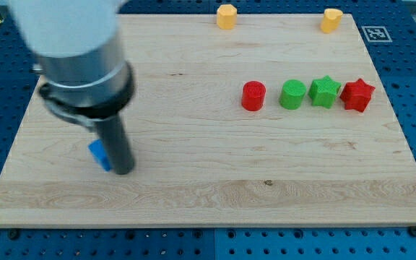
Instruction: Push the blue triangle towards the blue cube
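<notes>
At the view's left, my tip (123, 171) rests on the wooden desk (208, 188), touching or just beside a small blue block (98, 154) that shows at the rod's left edge. Most of that block is hidden behind the rod, so its shape cannot be made out; it may be the blue triangle or the blue cube, and I cannot tell which. No second blue block shows anywhere, possibly hidden by the arm's blurred grey body at the upper left. There is no gripper on this arm, only the rod, so nothing is held.

My judgement is that the push is under way or close to finishing, with the tip on the block's right side. The next move calls for knowing where the other blue block lies, which this view does not show.

Moving right, the middle of the desk is bare wood. Then comes a row: a red cylinder (253, 95), a green cylinder (292, 94), a green star (324, 92) and a red star (357, 94), close together. At the top edge sit two yellow blocks (226, 16), the other (331, 19) further right; their shapes are hard to read.
</notes>
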Robot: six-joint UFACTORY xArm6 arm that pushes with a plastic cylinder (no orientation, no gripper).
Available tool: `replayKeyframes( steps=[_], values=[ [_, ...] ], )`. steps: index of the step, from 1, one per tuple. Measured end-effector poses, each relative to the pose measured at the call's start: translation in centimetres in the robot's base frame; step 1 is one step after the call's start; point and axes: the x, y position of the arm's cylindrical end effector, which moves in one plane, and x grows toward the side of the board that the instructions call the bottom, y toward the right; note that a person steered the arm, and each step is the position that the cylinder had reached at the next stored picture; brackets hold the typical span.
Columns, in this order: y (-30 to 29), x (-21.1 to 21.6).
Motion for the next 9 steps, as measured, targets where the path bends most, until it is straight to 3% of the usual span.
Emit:
replayKeyframes(
  steps=[1, 2, 4, 5, 9],
  values=[
    [0.4, -3.9],
    [0.5, -10.9],
    [-8.5, -18.7],
    [-11.4, -17.8],
    [-7.9, -13.8]
  ],
)
